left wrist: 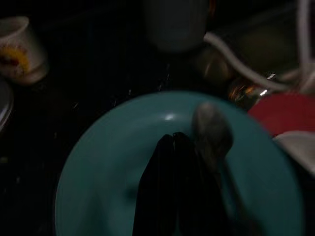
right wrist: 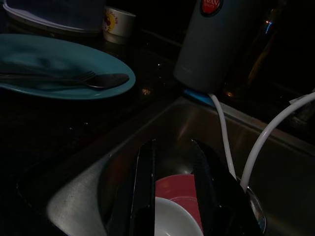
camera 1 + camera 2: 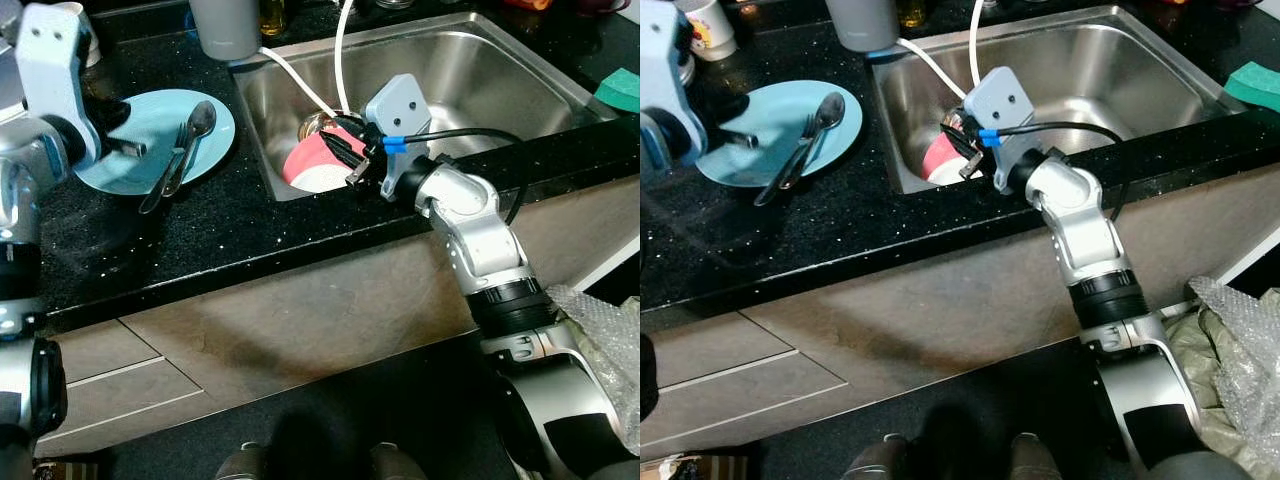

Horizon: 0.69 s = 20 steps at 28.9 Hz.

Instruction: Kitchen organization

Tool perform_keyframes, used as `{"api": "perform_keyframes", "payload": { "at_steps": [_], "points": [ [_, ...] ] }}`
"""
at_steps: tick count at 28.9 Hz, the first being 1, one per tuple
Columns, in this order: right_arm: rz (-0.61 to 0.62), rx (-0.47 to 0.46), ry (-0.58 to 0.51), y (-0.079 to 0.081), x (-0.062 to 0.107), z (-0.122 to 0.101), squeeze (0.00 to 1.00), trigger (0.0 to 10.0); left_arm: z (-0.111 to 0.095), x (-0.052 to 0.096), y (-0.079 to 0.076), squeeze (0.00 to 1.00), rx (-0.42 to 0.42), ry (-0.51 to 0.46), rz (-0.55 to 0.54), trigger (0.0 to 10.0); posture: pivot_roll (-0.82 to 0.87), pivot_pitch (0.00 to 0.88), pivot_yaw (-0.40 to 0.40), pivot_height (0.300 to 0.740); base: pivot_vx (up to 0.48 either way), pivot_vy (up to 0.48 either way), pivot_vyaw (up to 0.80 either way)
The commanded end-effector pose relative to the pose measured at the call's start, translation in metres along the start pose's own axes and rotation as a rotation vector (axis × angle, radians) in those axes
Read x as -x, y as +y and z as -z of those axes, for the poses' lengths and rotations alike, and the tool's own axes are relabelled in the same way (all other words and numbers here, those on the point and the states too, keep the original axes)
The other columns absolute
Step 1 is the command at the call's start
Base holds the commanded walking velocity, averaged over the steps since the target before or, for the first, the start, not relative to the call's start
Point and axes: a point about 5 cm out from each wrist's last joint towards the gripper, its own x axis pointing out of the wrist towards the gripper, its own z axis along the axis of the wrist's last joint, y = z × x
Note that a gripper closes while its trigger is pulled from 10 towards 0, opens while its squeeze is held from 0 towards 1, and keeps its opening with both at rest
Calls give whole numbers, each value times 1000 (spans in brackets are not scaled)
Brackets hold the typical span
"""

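Right gripper (image 3: 352, 160) is over the steel sink (image 3: 520, 70), at its near-left corner. My jaws here are spread, above a red bowl and a white bowl; the right wrist view shows the white bowl (image 2: 172, 219) between the fingers. I log the jaws as open, above the bowls, not gripping.

Two white hoses (image 3: 342, 50) run into the sink just beyond these jaws and end next to the bowls.

Left gripper (image 1: 174, 196) hangs over a teal plate (image 3: 130, 125) on the black tabletop (image 3: 200, 230). The left wrist view shows its two black fingers pressed together, jaws closed on nothing, tips above the plate's middle.

A spoon (image 3: 198, 122) and a fork (image 3: 180, 150) lie across the plate, just beside the closed jaws on the sink side. The spoon bowl sits next to the fingertips.

Beyond the left jaws, well apart: a small white paper cup with a yellow print (image 1: 17, 49), standing on the tabletop. A grey canister (image 3: 225, 25) stands at the sink's far-left corner, between the two grippers' lines of sight. A green sponge (image 3: 620, 90) lies on the tabletop far beyond the right jaws' outer side.
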Motion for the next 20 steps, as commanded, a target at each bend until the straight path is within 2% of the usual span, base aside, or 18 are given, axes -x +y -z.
{"api": "perform_keyframes", "payload": {
  "at_steps": [1, 4, 5, 6, 7, 9, 10, 12, 16, 20],
  "points": [
    [6, -25, -15, 2, 0, -1, 0, 10000, -4, 0, -5, 0, 30, -31, 40, 0, 56, 189, 49, 740, 0, 0, 0],
    [10, -29, -18, 1, 1, -2, 0, 10000, -2, -1, -10, 0, 34, -25, 65, 0, 55, 188, 52, 740, 0, 0, 0],
    [13, -30, -18, 0, 1, -2, 0, 10000, -3, -2, -16, 0, 94, -53, 121, 0, 54, 189, 53, 740, 0, 0, 0],
    [13, -30, -18, 0, 1, -2, 0, 10000, -3, -2, -16, 0, 94, -53, 121, 0, 54, 189, 53, 740, 0, 0, 0],
    [14, -30, -18, 0, 1, -2, 0, 10000, -5, -1, -20, 0, 128, -72, 158, 0, 54, 189, 53, 740, 0, 0, 0],
    [15, -31, -18, 0, 2, -1, 0, 10000, -13, 4, -31, 0, 207, -180, 316, 0, 54, 189, 54, 740, 0, 0, 0],
    [18, -35, -22, 0, 3, -2, 0, 10000, -21, 13, -40, 0, 321, -287, 474, 0, 54, 190, 56, 740, 0, 0, 0],
    [18, -40, -29, 1, 3, -3, 0, 10000, -24, 18, -44, 0, 394, -329, 552, 0, 53, 190, 57, 740, 0, 0, 0],
    [11, -46, -46, 3, 3, -5, 0, 10000, -25, 25, -46, 0, 484, -378, 643, 0, 50, 191, 58, 740, 0, 0, 0],
    [10, -47, -49, 3, 2, -6, 0, 10000, -24, 28, -50, 0, 485, -366, 686, 0, 51, 190, 56, 740, 0, 0, 0]
  ]
}}
